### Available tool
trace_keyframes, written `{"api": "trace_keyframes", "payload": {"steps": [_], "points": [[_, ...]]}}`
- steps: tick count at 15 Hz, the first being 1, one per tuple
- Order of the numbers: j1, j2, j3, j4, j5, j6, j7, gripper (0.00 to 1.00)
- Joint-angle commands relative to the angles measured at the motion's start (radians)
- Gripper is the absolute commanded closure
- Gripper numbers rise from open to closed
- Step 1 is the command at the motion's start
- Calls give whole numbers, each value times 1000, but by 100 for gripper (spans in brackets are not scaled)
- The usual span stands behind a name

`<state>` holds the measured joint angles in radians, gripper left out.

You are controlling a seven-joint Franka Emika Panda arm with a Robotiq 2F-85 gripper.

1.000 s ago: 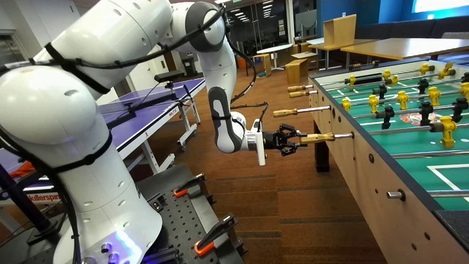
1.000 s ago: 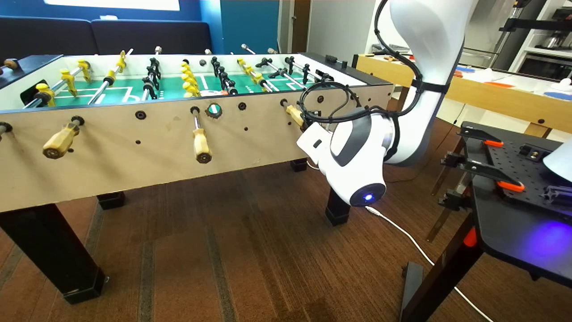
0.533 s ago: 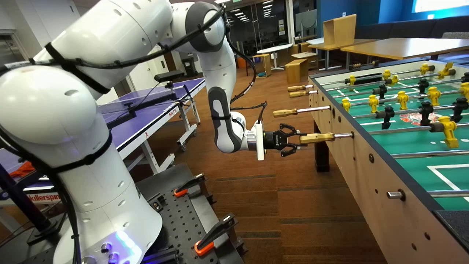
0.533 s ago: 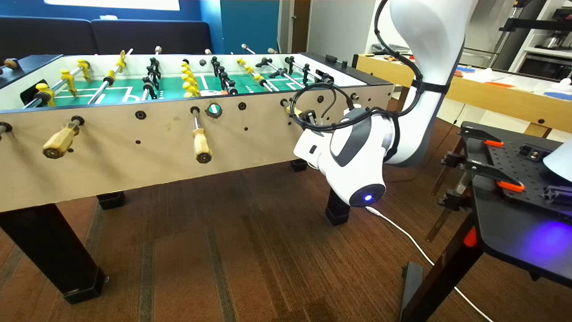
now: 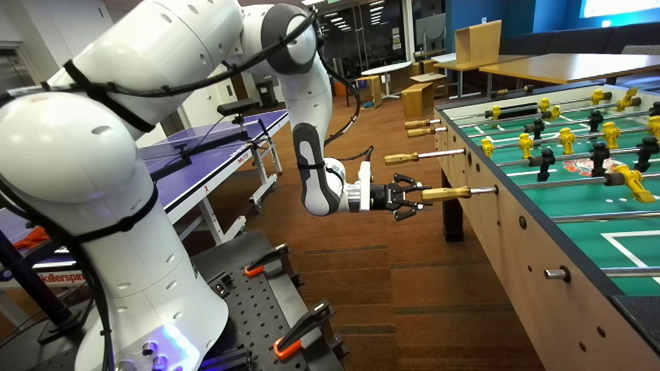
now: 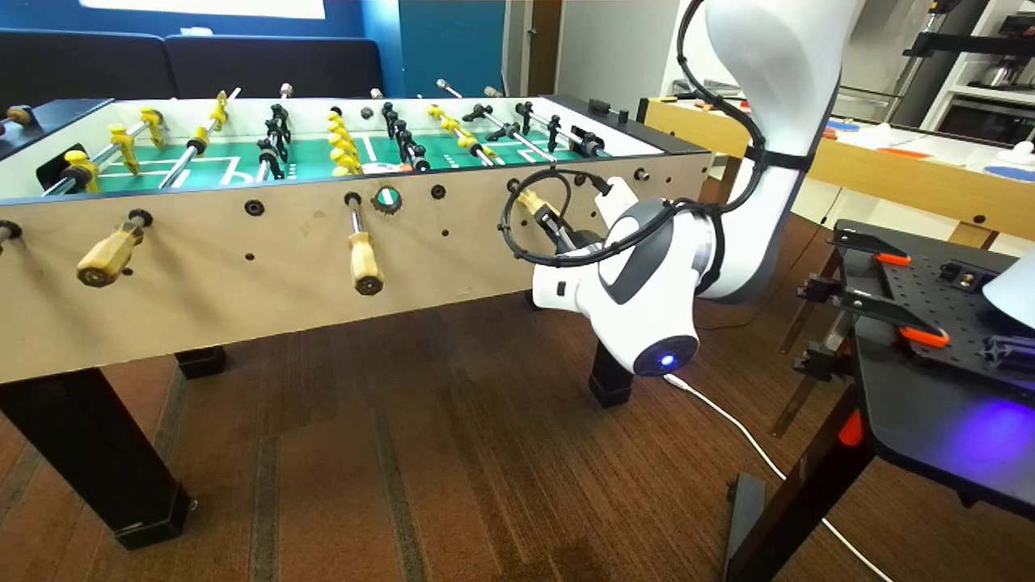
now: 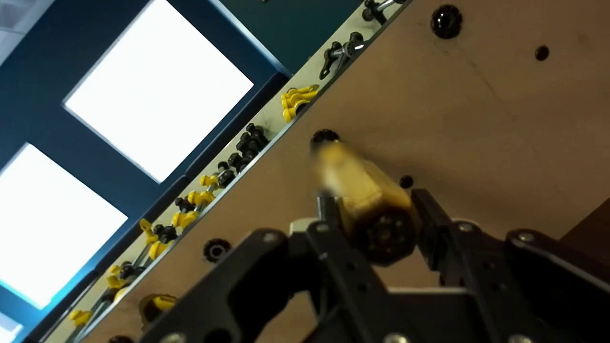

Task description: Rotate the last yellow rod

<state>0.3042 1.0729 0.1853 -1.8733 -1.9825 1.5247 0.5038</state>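
Observation:
The last yellow rod's tan handle point(image 5: 446, 194) sticks out level from the side of the foosball table, on a thin metal rod. In the wrist view the same handle point(image 7: 374, 195) sits between my fingers, its dark end facing the camera. My gripper point(image 5: 427, 196) is shut on the end of the handle, with the fingertips point(image 7: 374, 209) on either side of it. In an exterior view the handle point(image 6: 537, 204) is partly hidden by the gripper and cable. The rod's yellow player point(image 5: 634, 184) is tilted, its foot swung outward over the green field.
The foosball table's wooden side panel point(image 6: 307, 283) faces me. A neighbouring handle point(image 5: 401, 158) sticks out beside the held one, with more handles beyond. A bare rod end point(image 5: 556, 274) protrudes on the near side. A loose cable loop point(image 6: 517, 250) hangs around my wrist.
My gripper and wrist have turned about the handle's axis while staying in place. The rod's yellow player has swung from nearly upright to tilted. The wrist cable loop has shifted.

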Motion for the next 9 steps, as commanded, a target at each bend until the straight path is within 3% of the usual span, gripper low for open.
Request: {"api": "trace_keyframes", "payload": {"steps": [1,9], "points": [[16,-25,-2,9,12,-46,-219,83],[41,-37,-35,-9,-23,-24,-630,83]]}}
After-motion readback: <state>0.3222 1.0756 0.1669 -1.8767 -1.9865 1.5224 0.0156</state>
